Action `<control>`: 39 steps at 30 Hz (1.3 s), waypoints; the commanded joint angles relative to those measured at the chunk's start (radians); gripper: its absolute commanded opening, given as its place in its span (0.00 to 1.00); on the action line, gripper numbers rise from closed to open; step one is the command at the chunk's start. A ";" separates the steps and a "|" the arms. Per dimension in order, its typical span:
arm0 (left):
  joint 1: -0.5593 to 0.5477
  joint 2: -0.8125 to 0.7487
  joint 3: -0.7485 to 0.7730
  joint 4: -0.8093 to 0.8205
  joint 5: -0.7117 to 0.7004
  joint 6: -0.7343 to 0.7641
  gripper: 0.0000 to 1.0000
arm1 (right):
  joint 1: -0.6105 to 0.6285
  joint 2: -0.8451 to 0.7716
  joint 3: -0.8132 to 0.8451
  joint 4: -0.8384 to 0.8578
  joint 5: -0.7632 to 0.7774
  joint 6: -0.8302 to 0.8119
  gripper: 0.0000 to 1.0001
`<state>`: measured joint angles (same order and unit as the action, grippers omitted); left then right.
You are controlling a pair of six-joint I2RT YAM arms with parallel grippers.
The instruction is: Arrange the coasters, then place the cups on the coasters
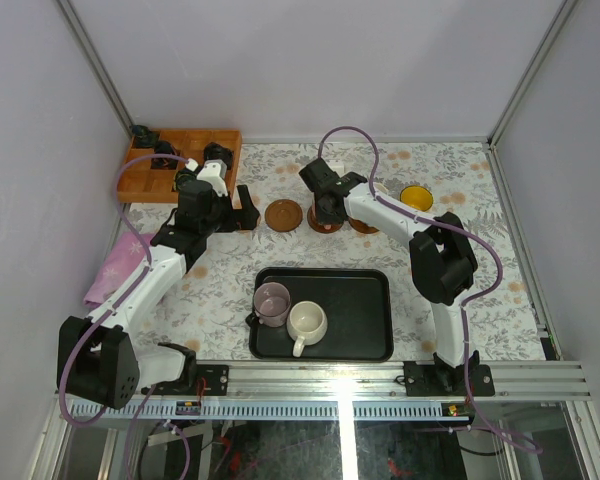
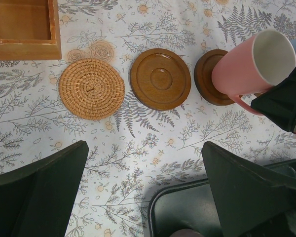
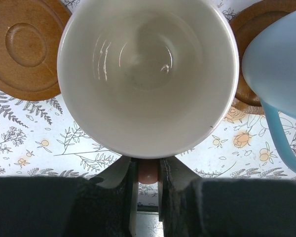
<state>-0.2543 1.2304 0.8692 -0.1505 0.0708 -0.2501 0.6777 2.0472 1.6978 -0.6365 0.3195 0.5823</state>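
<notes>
Surface: tablecloth (image 1: 460, 260) printed with ferns and orange flowers, white walls on three sides.
Far left corner: orange wooden box (image 1: 170, 170) with small black objects in its compartments.
Left edge: pink cloth (image 1: 110, 272) lying beside the left arm.
Coasters: a row across the far part of the cloth. From the left it runs woven straw coaster (image 2: 92, 89), wooden coaster (image 2: 161, 78), dark coaster (image 2: 207, 79), each just beside the next and not touching. A further coaster (image 3: 246, 44) lies to the right of those.
Pink cup (image 2: 251, 64): white inside, over the dark coaster and leaning in the left wrist view. Whether its base rests on the coaster cannot be told.
Right gripper (image 3: 148, 170): jaws closed on the pink cup's handle, the cup's mouth facing the wrist camera.
Blue cup (image 3: 281, 59): on the further coaster, just right of the pink cup.
Yellow cup (image 1: 415, 197): near the far right of the row, apart from the grippers.
Tray (image 1: 365, 340): black, in the near middle of the table. It holds the mauve cup (image 1: 271, 303) and the cream cup (image 1: 307, 323), side by side at its left end.
Left gripper (image 2: 144, 148): jaws spread wide and holding nothing, above bare cloth between the tray's corner and the straw coaster.
</notes>
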 commanded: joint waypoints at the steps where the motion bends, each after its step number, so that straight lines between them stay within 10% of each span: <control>1: 0.008 0.001 0.009 0.055 -0.008 0.009 1.00 | -0.004 -0.022 0.068 0.066 0.029 -0.015 0.00; 26: 0.008 -0.003 0.003 0.057 -0.006 0.008 1.00 | -0.004 0.032 0.056 0.071 0.042 -0.027 0.05; 30: 0.008 -0.003 0.005 0.055 -0.009 0.009 1.00 | -0.004 0.032 0.071 0.051 0.043 -0.027 0.20; 35: 0.008 -0.002 0.008 0.055 -0.009 0.011 1.00 | -0.004 0.002 0.064 0.039 0.044 -0.026 0.64; 39: 0.009 0.000 0.007 0.054 -0.010 0.009 1.00 | -0.003 -0.025 0.057 0.036 0.037 -0.023 0.75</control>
<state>-0.2539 1.2304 0.8692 -0.1505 0.0704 -0.2501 0.6777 2.0808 1.7191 -0.6117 0.3328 0.5571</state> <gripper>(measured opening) 0.997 0.715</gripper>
